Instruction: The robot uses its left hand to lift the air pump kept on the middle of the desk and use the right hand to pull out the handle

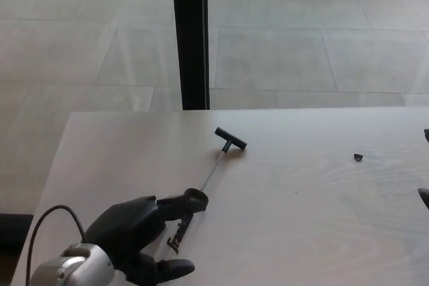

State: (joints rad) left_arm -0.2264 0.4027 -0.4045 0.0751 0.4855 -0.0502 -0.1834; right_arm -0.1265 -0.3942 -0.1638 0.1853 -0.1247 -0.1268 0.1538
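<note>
While the air pump (201, 189) lies on the pale bench (315, 205) with its T-handle (230, 140) drawn out, the left hand (137, 232) lifts away from its body, fingers spread, gripping nothing.

Tabletop (322, 219) showing pale wood-look laminate, faint grain, smooth, soft sheen. Left hand (137, 229) looking matt black plastic, slight gloss on finger edges; wrist cuff (70, 269) showing brushed silver metal, reflecting light. Cable (43, 226) near tabletop's left edge appearing black, rubbery, smooth. Air pump (194, 199) showing white plastic body; rod (213, 171) looking thin bright metal; T-handle (230, 139) matt black plastic. Floor (301, 45) beyond tabletop's far edge showing large grey tiles, smooth, dull.
</note>
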